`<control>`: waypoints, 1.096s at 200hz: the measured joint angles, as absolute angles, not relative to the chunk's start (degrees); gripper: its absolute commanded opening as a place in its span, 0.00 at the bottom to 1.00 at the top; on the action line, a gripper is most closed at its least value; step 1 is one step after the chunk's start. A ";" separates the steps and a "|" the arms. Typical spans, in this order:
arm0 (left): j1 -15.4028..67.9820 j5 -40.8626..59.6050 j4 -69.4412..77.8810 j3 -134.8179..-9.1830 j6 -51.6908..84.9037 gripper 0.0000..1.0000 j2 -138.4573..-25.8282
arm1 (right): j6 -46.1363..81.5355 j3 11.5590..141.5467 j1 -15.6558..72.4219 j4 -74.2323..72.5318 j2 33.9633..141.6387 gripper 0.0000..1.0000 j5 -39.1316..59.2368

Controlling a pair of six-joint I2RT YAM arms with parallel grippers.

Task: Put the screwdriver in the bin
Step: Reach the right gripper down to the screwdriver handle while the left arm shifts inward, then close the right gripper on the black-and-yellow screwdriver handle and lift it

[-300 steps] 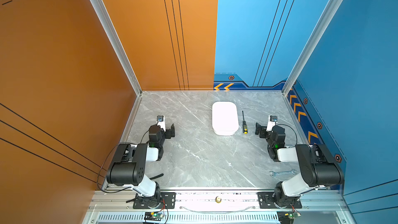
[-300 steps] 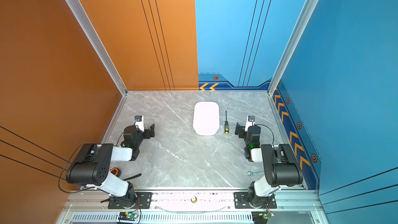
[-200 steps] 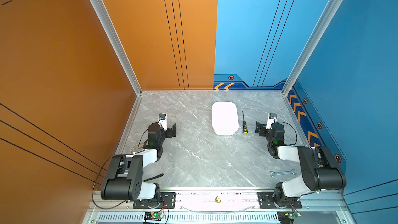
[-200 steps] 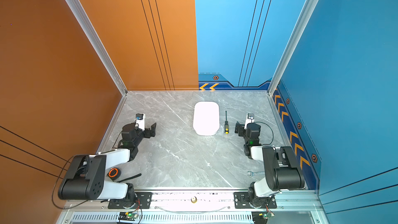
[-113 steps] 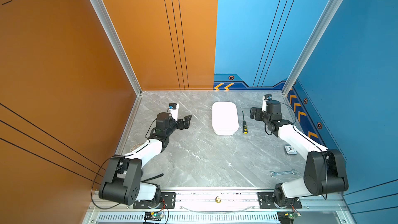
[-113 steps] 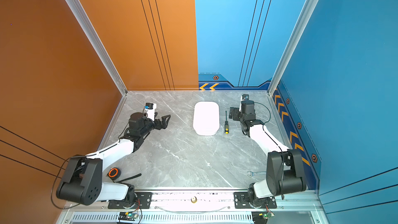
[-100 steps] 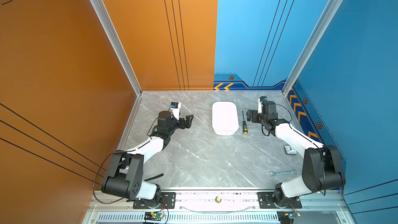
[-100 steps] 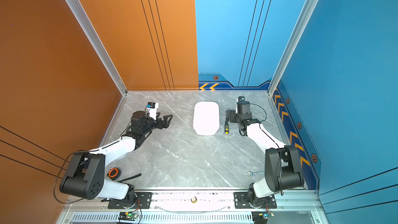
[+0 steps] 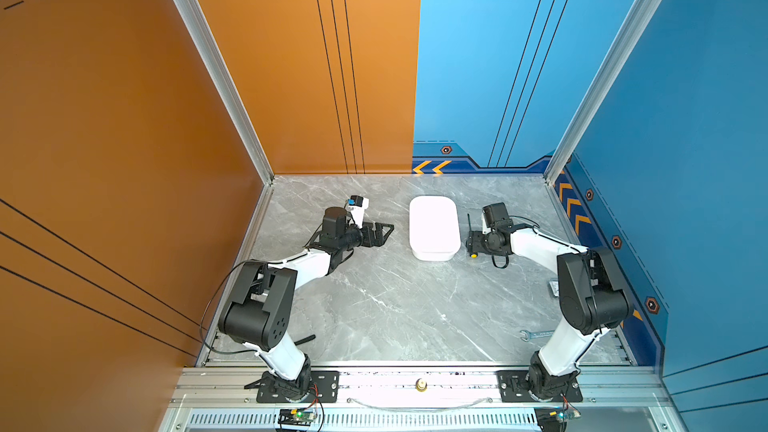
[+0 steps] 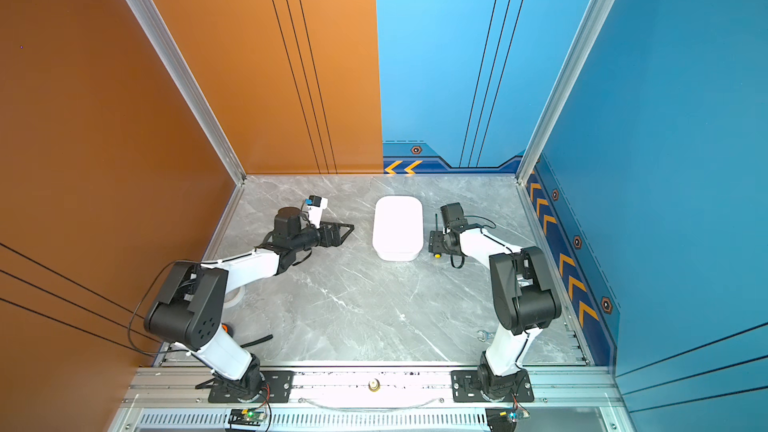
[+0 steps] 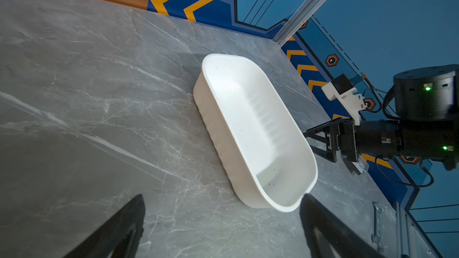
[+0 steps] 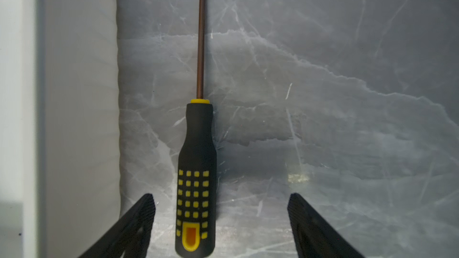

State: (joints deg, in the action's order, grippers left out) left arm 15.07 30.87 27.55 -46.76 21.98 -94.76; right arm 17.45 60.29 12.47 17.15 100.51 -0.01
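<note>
— Which step are you on?

— The grasp. My right gripper (image 12: 221,197) sits low over the screwdriver (image 12: 197,157), jaws apart on either side of its handle, holding nothing. The tool lies flat on the table (image 12: 323,120), just beside the bin (image 12: 79,95) and parallel to its long wall.

— And next?

— I'd say close squarely on the handle, lift, then carry it over the bin's rim.
</note>
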 measured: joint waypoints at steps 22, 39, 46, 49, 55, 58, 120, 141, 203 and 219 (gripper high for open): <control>15.14 32.10 27.49 -46.98 22.61 0.98 -96.20 | 17.96 60.93 12.82 17.50 101.86 0.74 -0.08; 15.35 32.75 27.24 -46.98 23.14 0.98 -96.40 | 18.15 61.63 13.13 17.61 103.09 0.69 -0.14; 15.49 32.97 27.24 -47.03 23.29 0.98 -96.40 | 18.26 61.95 13.21 17.61 103.59 0.67 -0.16; 15.55 33.06 27.24 -47.03 23.42 0.98 -96.40 | 18.37 62.08 13.26 17.61 103.77 0.66 -0.16; 15.68 33.10 27.09 -47.09 23.46 0.98 -96.40 | 18.35 62.33 13.32 17.63 104.03 0.64 -0.14; 15.73 33.10 27.03 -47.11 23.46 0.98 -96.40 | 18.26 62.46 13.37 17.61 104.22 0.63 -0.16; 15.94 33.39 24.12 -47.81 23.40 0.98 -96.31 | 18.70 63.94 13.56 17.65 105.62 0.46 -0.16; 15.94 33.41 22.79 -47.81 22.98 0.98 -95.66 | 18.79 64.23 13.56 17.65 106.65 0.39 -0.16; 16.12 33.47 19.68 -47.83 20.71 0.98 -93.93 | 18.92 64.51 13.82 17.61 107.00 0.08 0.01; 16.16 33.47 19.14 -47.83 20.38 0.98 -93.93 | 18.96 64.51 13.82 17.61 107.00 0.01 0.01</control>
